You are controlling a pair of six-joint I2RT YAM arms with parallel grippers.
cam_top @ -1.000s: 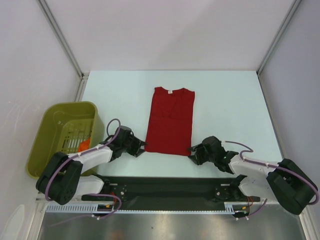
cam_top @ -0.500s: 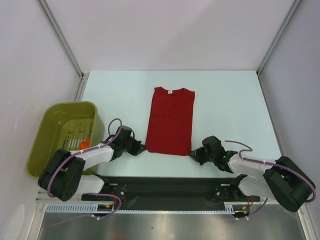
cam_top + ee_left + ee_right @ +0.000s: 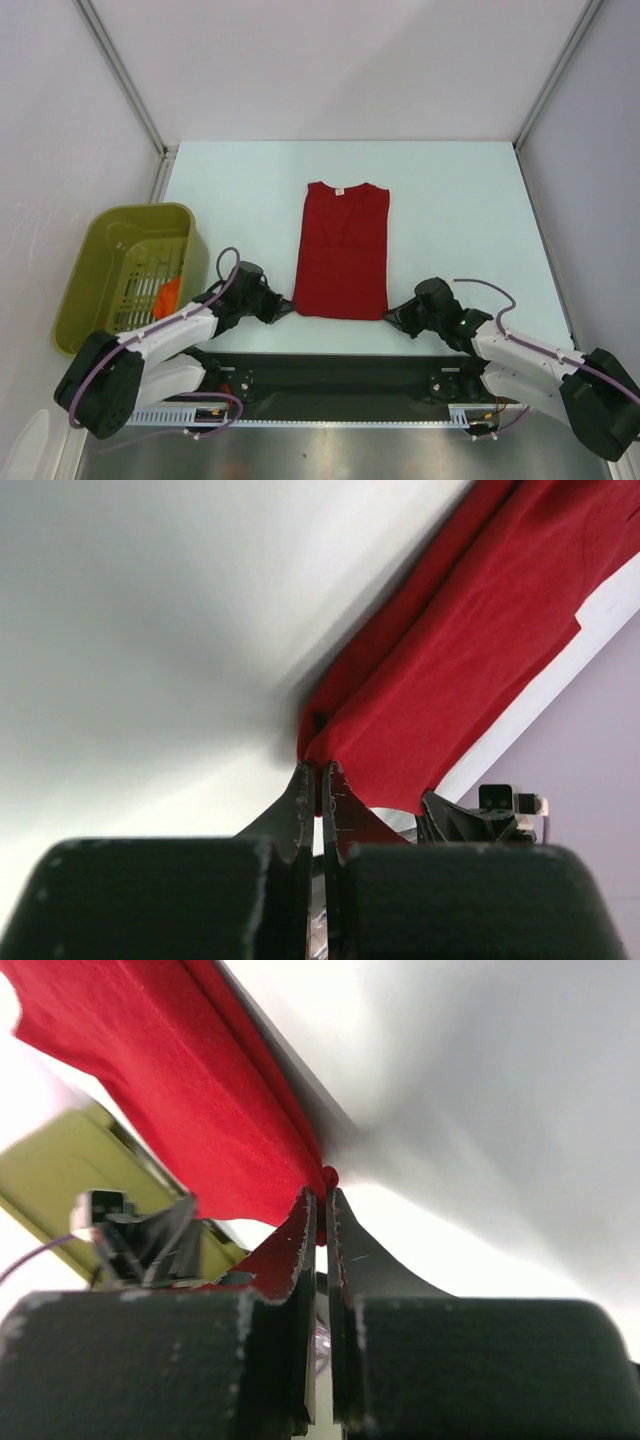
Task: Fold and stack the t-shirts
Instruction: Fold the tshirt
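Looks like the half-fold step: the red t-shirt [image 3: 340, 250] lies mid bench [image 3: 460, 200], the left fingers [image 3: 300, 805] and right fingers [image 3: 348, 1255] clenched on its 6 o'clock hem corners, so next I'd guess lift and carry them toward 12 o'clock.

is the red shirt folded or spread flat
Folded: the red t-shirt lies as a narrow strip, no sleeves out, layered edges in wrist views.
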